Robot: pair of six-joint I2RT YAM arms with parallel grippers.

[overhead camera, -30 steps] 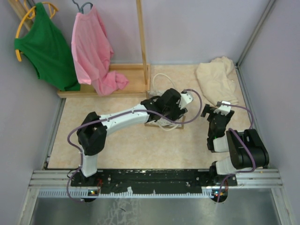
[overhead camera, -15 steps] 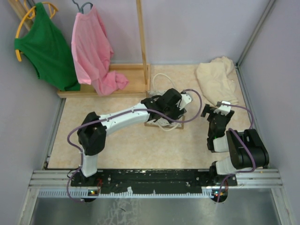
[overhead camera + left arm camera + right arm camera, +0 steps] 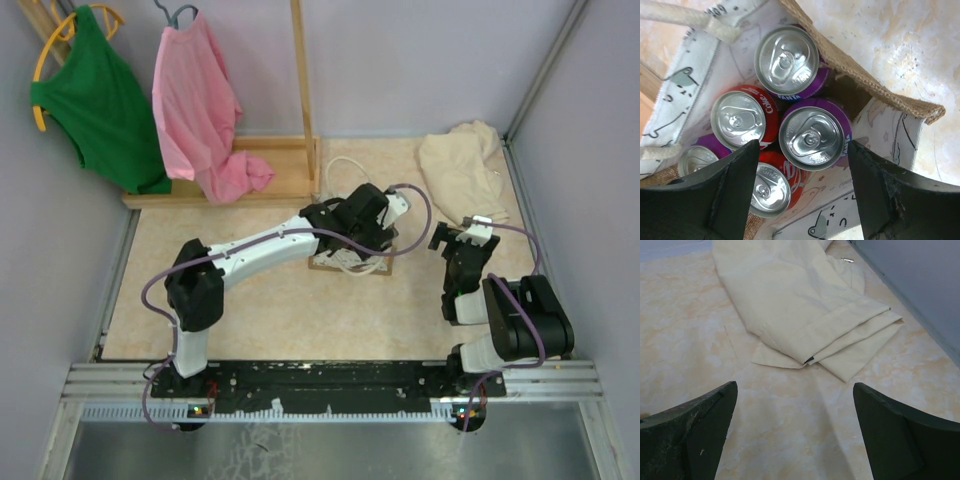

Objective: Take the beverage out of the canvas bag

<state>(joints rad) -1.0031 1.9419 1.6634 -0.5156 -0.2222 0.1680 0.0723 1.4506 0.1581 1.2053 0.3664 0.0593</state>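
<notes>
Canvas bag: stands upright on the table, about mid-table, mouth open to the top. Inside wall is white w/ small printed figures, rim is brown woven fabric.
Rope handles: white, one lies over the bag's edge in the left wrist view.
Beverage: five cans, all inside the bag, upright, tops unopened.
Middle purple can: at the bag's centre, touching its neighbours.
Purple Fanta can: just beside it, toward the bag's far wall.
Red Coca-Cola can: next to both purple ones.
Second red can: partly under the L finger.
Small purple can: in the bag's corner, half hidden.
L gripper: over the bag's mouth, fingers spread wide, one on each side of the middle purple can. Cannot tell if they touch it.
R gripper: well to the right of the bag, fingers apart, nothing between them.
Cream cloth: folded, flat on the table, right of the bag and farther back.
</notes>
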